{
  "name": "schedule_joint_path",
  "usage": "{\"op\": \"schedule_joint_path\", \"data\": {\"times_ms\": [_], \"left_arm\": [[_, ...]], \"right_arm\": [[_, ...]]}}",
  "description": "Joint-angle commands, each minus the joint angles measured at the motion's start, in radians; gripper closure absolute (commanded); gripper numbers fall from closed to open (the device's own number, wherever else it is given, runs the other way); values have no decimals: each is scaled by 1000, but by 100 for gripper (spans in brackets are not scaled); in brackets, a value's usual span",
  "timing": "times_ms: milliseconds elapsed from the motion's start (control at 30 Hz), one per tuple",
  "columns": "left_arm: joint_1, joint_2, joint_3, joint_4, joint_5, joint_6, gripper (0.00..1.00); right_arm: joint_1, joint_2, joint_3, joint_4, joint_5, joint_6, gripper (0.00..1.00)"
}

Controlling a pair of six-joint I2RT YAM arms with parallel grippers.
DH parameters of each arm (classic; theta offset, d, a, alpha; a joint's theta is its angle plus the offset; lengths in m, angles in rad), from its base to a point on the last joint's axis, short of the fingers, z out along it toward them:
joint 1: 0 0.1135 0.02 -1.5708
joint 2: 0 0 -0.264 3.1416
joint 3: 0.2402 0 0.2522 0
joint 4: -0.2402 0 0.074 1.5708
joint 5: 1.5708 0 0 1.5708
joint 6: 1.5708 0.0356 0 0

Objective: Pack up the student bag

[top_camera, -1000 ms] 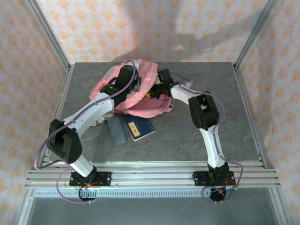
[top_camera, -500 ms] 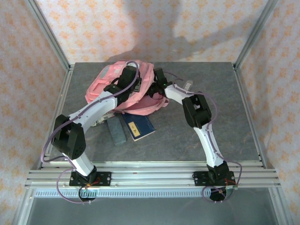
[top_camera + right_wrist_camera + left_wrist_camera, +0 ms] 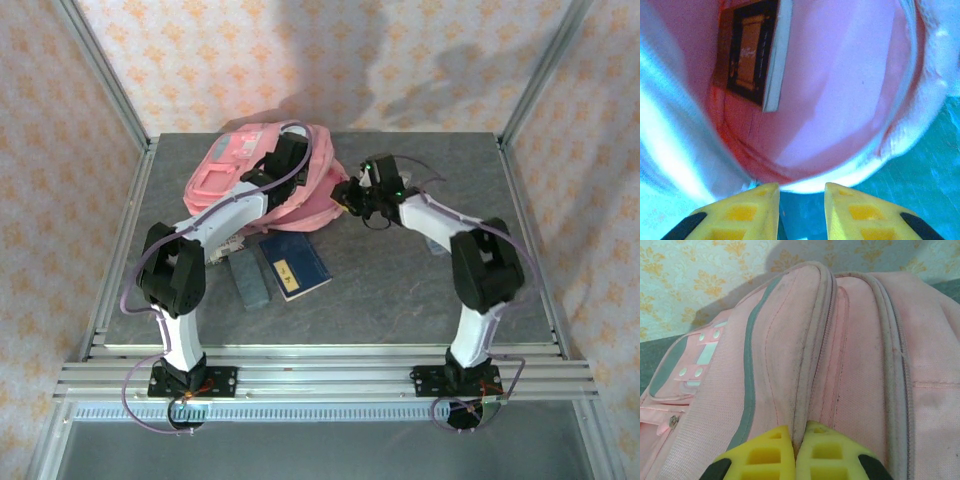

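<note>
One blue book [image 3: 295, 265] beside student bag [image 3: 232, 160], left pincer [image 3: 797, 434] clamped on its fabric, right pincer [image 3: 801, 192] apart

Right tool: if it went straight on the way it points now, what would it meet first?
Likely the student bag: the right tool faces its open mouth, pink lining beyond; a dark book sits inside, up and left. Depth unclear.

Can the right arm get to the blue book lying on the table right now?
Probably yes. The right end effector is open and empty just outside the student bag, and the blue book lies uncovered on the table nearby.
</note>
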Motion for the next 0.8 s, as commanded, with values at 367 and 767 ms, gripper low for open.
{"op": "schedule_joint_path", "data": {"times_ms": [367,767], "left_arm": [[-41,-366,-340,63,112,-308,36],[-53,-594,-726,121,246,-523,34]], "right_arm": [[325,-49,-139,-102,204,-183,70],[393,142,-143,-177,249,-130,73]]}}
